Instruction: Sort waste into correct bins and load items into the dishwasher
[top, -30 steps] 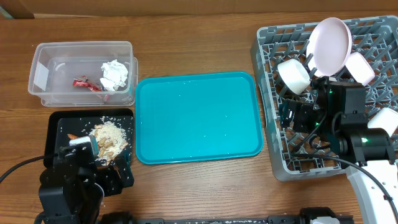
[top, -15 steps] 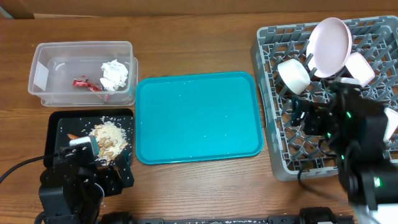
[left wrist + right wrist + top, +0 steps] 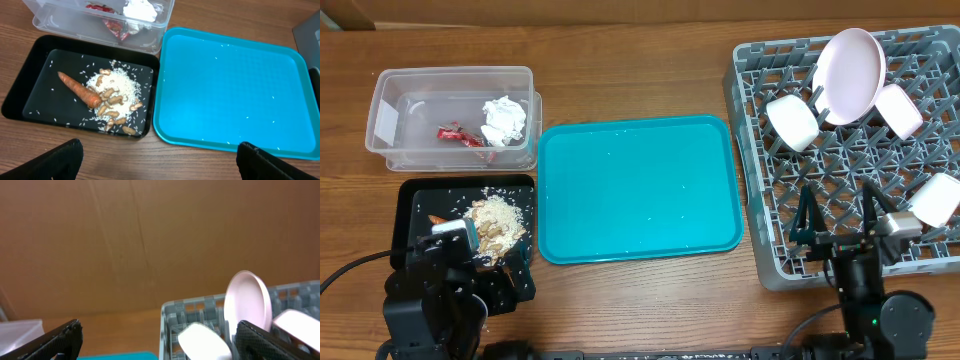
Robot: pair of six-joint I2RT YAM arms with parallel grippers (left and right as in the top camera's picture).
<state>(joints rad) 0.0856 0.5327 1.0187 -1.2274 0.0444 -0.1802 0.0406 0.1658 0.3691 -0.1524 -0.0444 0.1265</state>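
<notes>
Dish rack (image 3: 752, 150) first: from overhead you have it at the right of the table (image 3: 620, 60). A pale pink plate (image 3: 850, 72) stands on edge at its far side, with a white cup (image 3: 792, 122) on the plate's left and a small dish (image 3: 898, 110) on its right. A second dish (image 3: 935, 198) sits by the right rim. Your right gripper (image 3: 838, 218) hangs over the rack's near edge, jaws spread wide, holding nothing. A teal tray (image 3: 638, 187) lies mid-table. Left of it, the clear tub (image 3: 390, 100) holds a crumpled tissue (image 3: 504, 118) and a red wrapper (image 3: 458, 134). The black tray (image 3: 408, 200) just in front of the tub carries a heap of rice (image 3: 498, 220).

From the left wrist, your left gripper (image 3: 160, 162) is spread wide and empty above the table's near edge, with the black tray ahead on the left. A carrot (image 3: 80, 90) lies against the rice, and beige scraps (image 3: 112, 102) are scattered over it.

From the right wrist, you see both fingertips far apart. Beyond them are the rack, the upright plate and two dishes, against a brown wall (image 3: 125, 240).
</notes>
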